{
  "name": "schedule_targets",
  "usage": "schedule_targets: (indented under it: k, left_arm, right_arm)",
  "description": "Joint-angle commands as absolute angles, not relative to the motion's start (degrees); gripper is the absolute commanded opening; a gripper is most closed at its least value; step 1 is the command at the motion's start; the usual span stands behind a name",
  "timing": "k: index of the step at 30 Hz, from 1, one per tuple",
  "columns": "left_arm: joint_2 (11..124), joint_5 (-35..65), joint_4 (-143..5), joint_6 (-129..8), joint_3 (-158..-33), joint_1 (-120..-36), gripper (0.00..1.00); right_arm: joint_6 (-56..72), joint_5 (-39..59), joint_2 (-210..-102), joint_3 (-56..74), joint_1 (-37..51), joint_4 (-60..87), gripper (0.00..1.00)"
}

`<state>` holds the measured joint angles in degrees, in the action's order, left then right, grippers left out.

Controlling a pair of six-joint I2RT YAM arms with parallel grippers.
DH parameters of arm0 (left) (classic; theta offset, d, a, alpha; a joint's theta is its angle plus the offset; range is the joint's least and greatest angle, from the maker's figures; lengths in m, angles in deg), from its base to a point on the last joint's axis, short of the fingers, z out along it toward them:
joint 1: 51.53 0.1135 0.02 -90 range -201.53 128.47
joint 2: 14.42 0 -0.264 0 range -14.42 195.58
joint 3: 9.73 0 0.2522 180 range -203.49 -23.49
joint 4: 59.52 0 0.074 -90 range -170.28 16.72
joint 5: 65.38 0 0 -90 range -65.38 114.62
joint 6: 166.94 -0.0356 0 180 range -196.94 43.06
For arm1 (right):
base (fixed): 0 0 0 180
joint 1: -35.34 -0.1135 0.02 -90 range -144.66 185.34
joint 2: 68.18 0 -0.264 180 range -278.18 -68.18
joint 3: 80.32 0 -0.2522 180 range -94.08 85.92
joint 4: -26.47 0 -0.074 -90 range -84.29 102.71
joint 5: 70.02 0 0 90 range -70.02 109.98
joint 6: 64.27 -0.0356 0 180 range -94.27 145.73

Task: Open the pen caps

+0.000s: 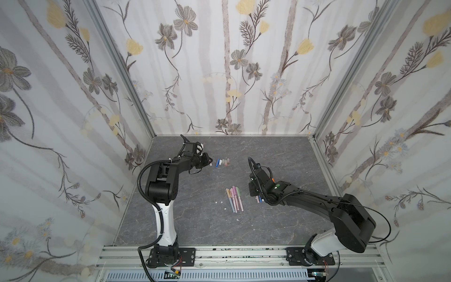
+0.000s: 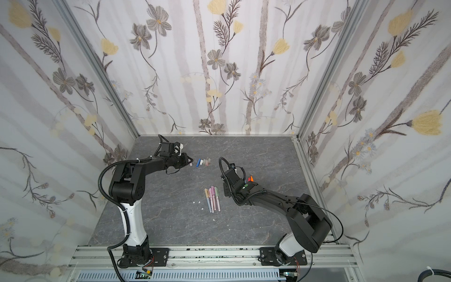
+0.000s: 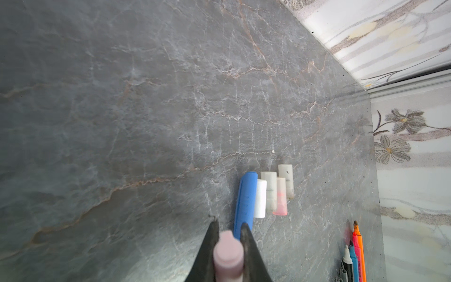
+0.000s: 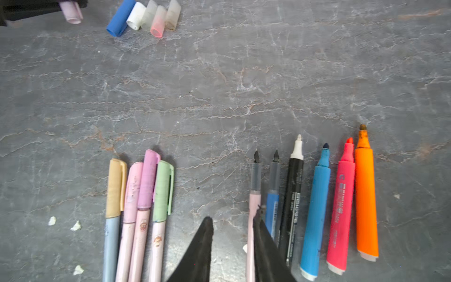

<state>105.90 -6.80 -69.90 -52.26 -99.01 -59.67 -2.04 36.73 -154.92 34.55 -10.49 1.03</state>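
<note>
- Left gripper (image 3: 230, 224): closed on a pink cap (image 3: 228, 256), just beside the loose caps.
- Loose caps (image 4: 144, 15): five, laid side by side toward the far edge of the desk (image 1: 280, 219), left of centre.
- Right gripper (image 4: 233, 217): jaws parted, nothing held between them.
- Capped pens (image 4: 146, 185): four, laid together mid-desk.
- Uncapped pens (image 4: 314, 207): six, ranged in a row beside the right gripper.

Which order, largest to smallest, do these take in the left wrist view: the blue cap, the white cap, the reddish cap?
1. blue cap, clearly longest.
2. white cap and reddish cap: about alike, so unranked.
</note>
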Motion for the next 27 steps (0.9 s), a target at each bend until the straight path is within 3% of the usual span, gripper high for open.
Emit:
schedule_targets:
  k: [1, 16, 27]
  left_arm:
    - [107.32, -7.9, -66.83, -51.33, -99.69, -59.52, 0.16]
    - [110.21, -8.87, -65.72, -51.08, -100.13, -59.7, 0.27]
    - [106.72, -8.8, -65.01, -49.35, -98.78, -59.22, 0.3]
  right_arm:
    - [-1.59, 35.94, -155.09, 33.98, -11.05, 1.77, 0.29]
    - [-3.06, 34.11, -158.13, 33.2, -14.62, 3.14, 0.29]
    - [-5.53, 31.76, -163.4, 32.18, -17.85, 4.64, 0.29]
